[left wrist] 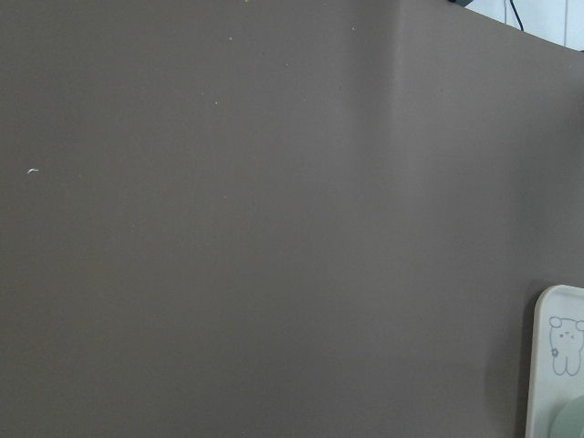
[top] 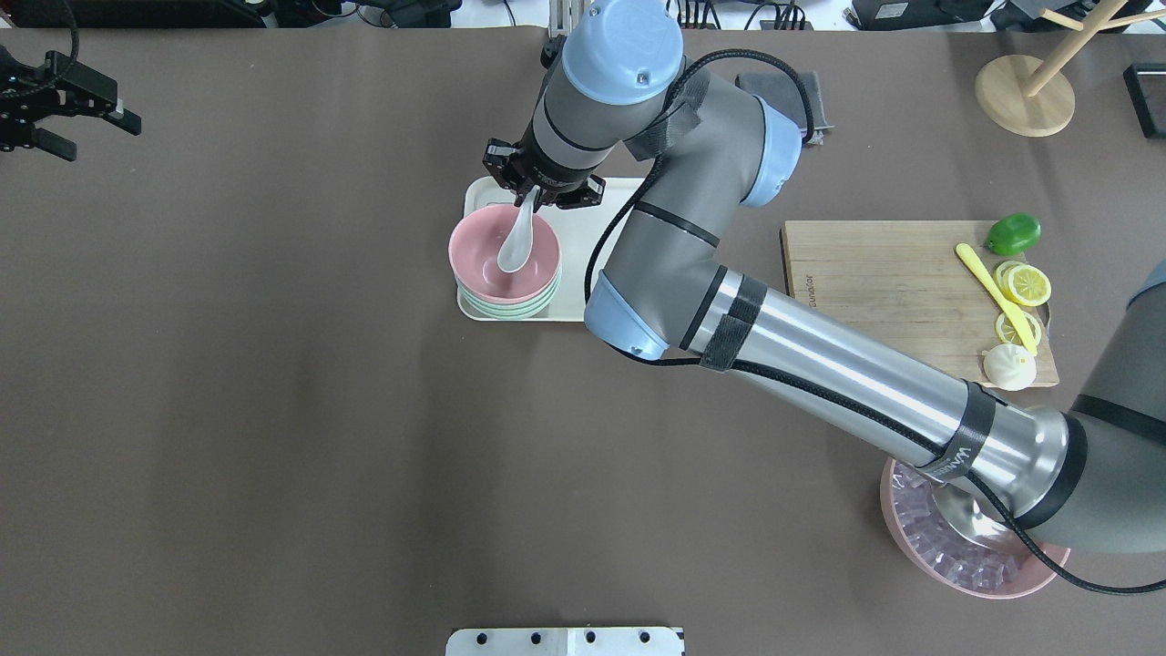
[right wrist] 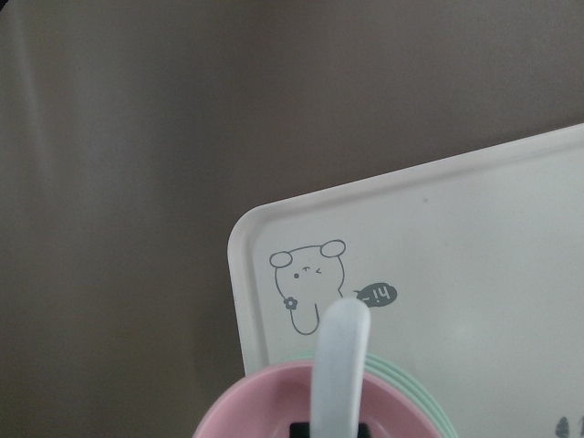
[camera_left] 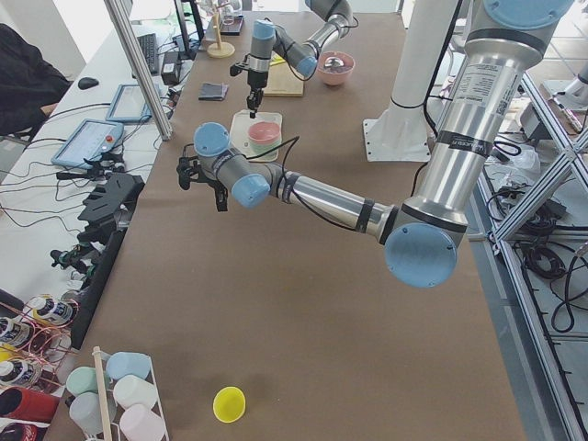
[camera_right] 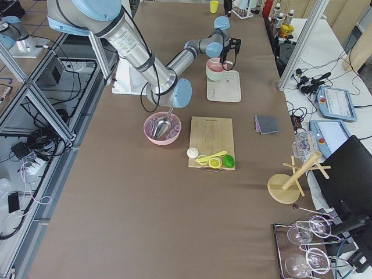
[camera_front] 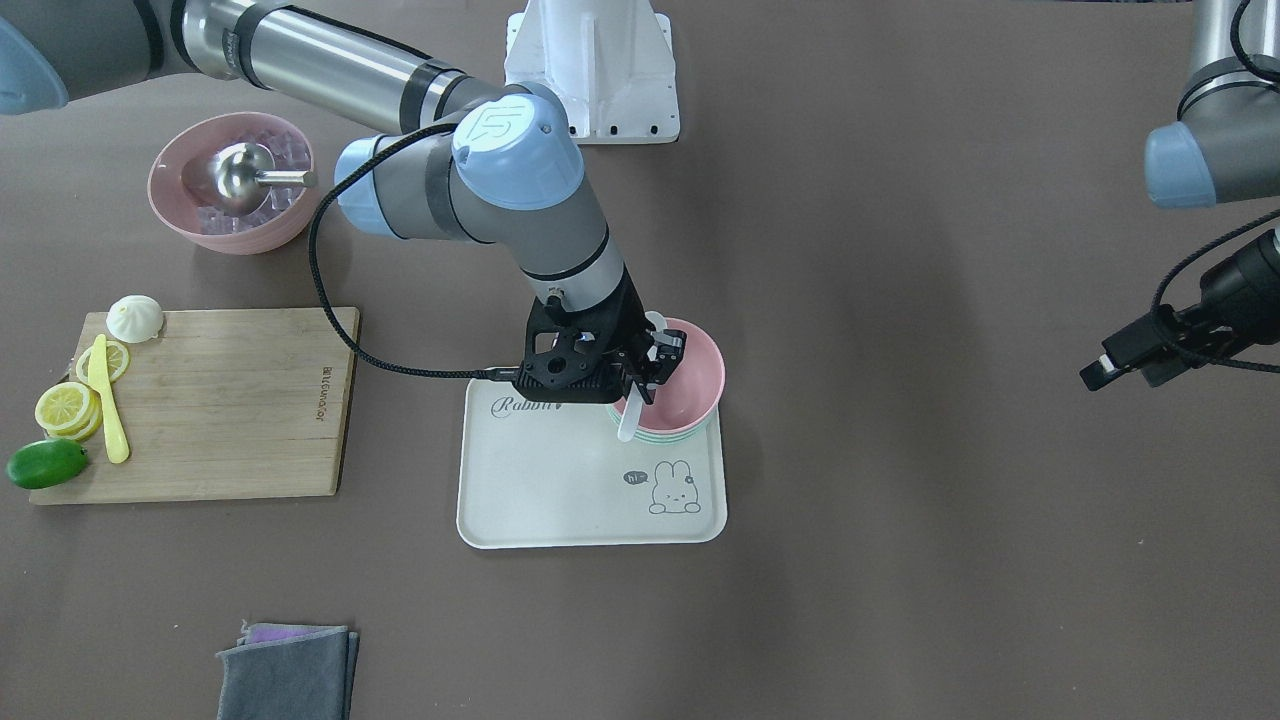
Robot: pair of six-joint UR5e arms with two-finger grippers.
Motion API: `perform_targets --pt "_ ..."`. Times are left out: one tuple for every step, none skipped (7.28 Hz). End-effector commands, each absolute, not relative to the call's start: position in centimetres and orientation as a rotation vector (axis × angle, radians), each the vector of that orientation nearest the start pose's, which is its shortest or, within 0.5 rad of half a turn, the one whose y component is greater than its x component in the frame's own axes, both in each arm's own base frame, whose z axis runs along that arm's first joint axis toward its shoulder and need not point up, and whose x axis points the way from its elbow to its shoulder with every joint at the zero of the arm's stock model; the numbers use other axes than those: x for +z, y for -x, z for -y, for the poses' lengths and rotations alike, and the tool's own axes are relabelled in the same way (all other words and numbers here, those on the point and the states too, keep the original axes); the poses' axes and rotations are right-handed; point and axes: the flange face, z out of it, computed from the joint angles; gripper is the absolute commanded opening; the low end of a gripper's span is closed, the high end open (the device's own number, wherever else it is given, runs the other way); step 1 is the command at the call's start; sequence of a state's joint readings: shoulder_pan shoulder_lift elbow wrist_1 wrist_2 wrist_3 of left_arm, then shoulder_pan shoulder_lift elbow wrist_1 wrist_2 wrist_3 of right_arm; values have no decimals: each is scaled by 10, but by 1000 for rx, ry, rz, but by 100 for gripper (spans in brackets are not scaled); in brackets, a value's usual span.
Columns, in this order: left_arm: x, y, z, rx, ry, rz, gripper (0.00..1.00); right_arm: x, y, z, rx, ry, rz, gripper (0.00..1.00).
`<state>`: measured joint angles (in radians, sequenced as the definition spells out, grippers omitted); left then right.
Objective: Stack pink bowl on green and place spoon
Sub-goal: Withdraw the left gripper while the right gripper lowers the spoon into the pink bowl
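A pink bowl (top: 483, 251) sits nested on top of green bowls (top: 510, 310) at one end of a white rabbit tray (top: 569, 292). My right gripper (top: 537, 193) hangs over the bowl's rim, shut on the handle of a white spoon (top: 515, 246). The spoon's scoop end slants down into the pink bowl. In the front view the handle end (camera_front: 628, 425) sticks out past the right gripper (camera_front: 650, 375). The right wrist view shows the handle (right wrist: 339, 365) above the pink rim. My left gripper (top: 68, 114) is open and empty, far off at the table's edge.
A second pink bowl (camera_front: 232, 180) holds ice cubes and a metal scoop. A wooden cutting board (camera_front: 220, 400) carries lemon slices, a yellow knife, a white bun and a lime. Folded grey cloths (camera_front: 290, 670) lie near the operators' edge. A wooden stand (top: 1025, 91) is at a corner.
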<state>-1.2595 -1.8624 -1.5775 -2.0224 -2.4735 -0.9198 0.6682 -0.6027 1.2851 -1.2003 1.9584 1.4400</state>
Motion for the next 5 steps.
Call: perform_targets --pt "434 -135 600 -210 -72 -1097 99 118 567 558 277 -95 1110 0" --pt "433 -136 599 -208 -72 -1097 99 118 567 558 263 -103 1108 91" --pt "428 -136 600 -204 -78 -1101 99 118 570 555 264 -112 1102 100" --pt "426 -136 600 -204 -81 -1101 99 116 569 554 263 -114 1106 100" --pt "423 -133 602 -219 -109 -1080 99 113 568 552 260 -111 1112 100"
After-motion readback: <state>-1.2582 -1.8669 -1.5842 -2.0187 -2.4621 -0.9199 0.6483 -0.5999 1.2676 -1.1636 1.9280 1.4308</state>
